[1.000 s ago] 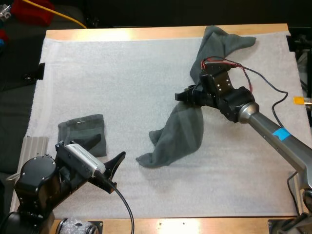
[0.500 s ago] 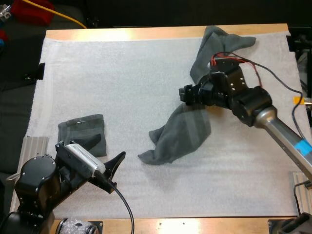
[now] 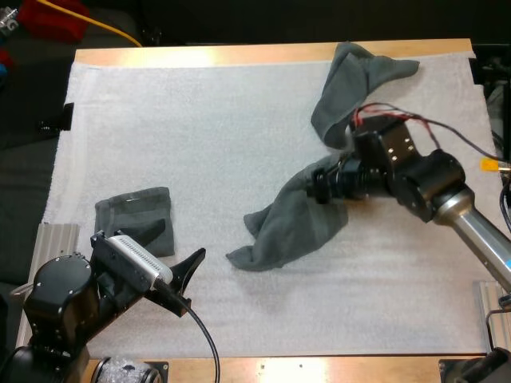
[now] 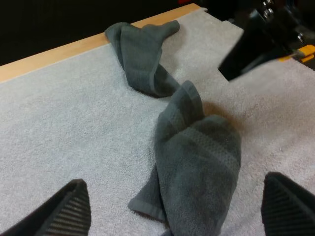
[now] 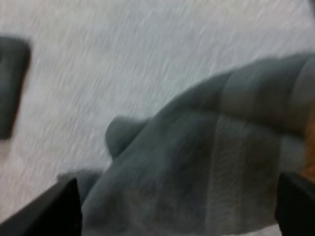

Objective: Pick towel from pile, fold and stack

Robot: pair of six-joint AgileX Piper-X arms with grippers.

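Right arm's swung back toward its own side and a bit nearer since a second ago, and the towel's middle has sagged along with it; everything else sits where it was.

Nearest me, the left gripper (image 3: 182, 239) hangs high over the front corner of the mat (image 3: 200, 120), fingers spread wide with nothing between them. Just past it lies the folded towel (image 3: 132, 214), flat and squared off.

Further out, mid-mat, is the crumpled towel (image 3: 291, 227). It's a long rumpled strip, and the long axis runs on a diagonal: the near tip points toward the left arm, and the far end trails off to the far right corner, right up by the wooden edge of the worktop (image 3: 239, 54). Honestly can't tell if that far bunch is the same cloth or a second one touching it.

The right gripper (image 3: 319, 190) sits at the strip's waist. Its own camera has the fingers (image 5: 59, 209) standing well apart with cloth under the gap, so I'd call it spread, not pinching.

Handling-wise, I'd guess it's light, floppy terry with decent grip, so nothing fragile. It'll drape and bunch, so a corner or the hemmed edge at the near tip looks like the better hold than the thick middle.
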